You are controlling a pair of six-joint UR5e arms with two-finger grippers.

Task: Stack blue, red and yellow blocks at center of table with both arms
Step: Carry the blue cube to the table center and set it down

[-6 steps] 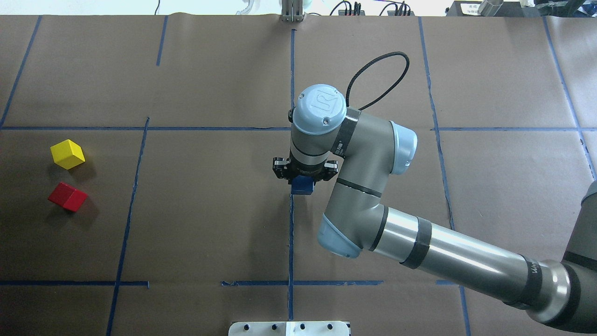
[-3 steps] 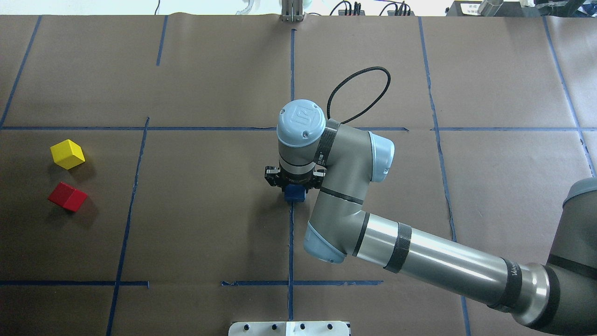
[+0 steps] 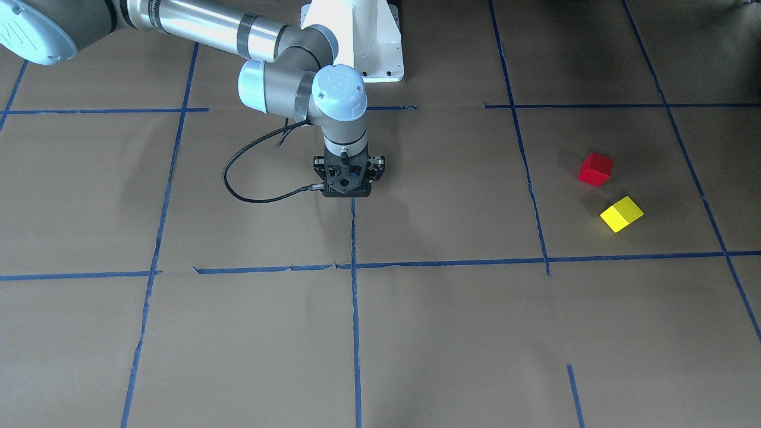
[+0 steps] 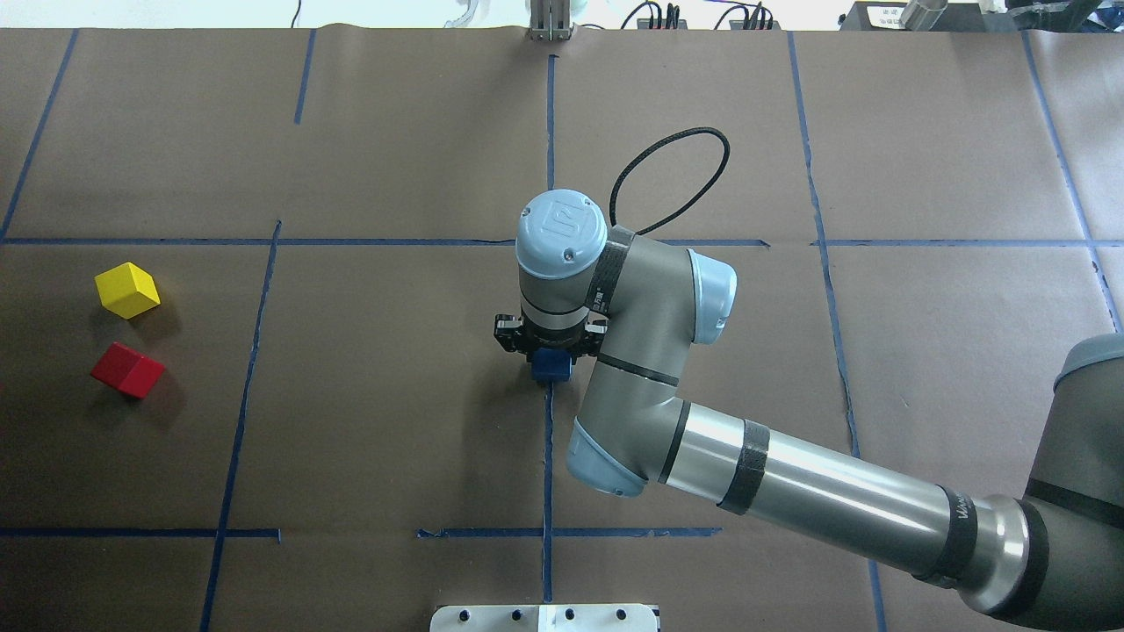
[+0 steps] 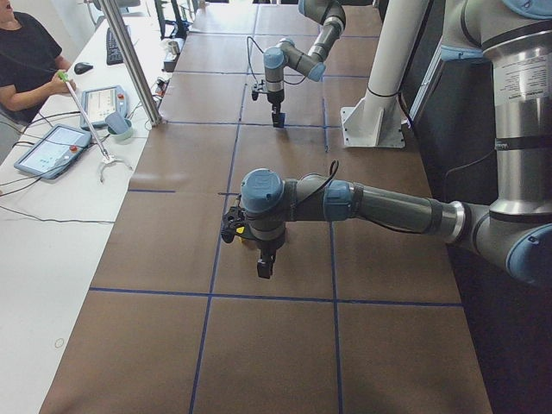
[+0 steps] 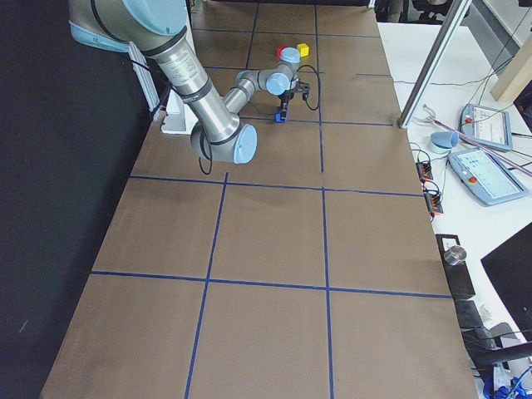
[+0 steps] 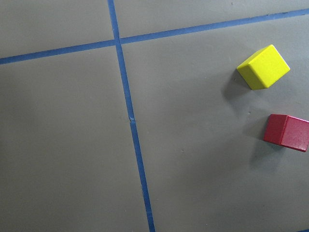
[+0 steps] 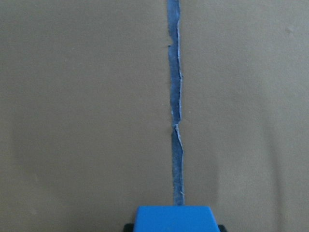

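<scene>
My right gripper (image 4: 551,344) is shut on the blue block (image 4: 551,365) and holds it low over the center tape line. The block fills the bottom edge of the right wrist view (image 8: 175,218). In the front-facing view the gripper (image 3: 349,189) hides the block. The yellow block (image 4: 128,290) and the red block (image 4: 128,369) lie side by side on the table's left part. Both show in the left wrist view, yellow (image 7: 263,66) and red (image 7: 287,132). My left gripper (image 5: 265,267) shows only in the exterior left view. I cannot tell if it is open.
Brown paper with blue tape lines (image 4: 548,456) covers the table. A black cable (image 4: 672,175) loops off the right wrist. The robot's white base plate (image 3: 354,41) stands at the near edge. An operator (image 5: 21,60) and tablets sit at a side desk.
My right arm has moved left and down with the blue block, onto the center tape line. The yellow and red blocks have not moved.
</scene>
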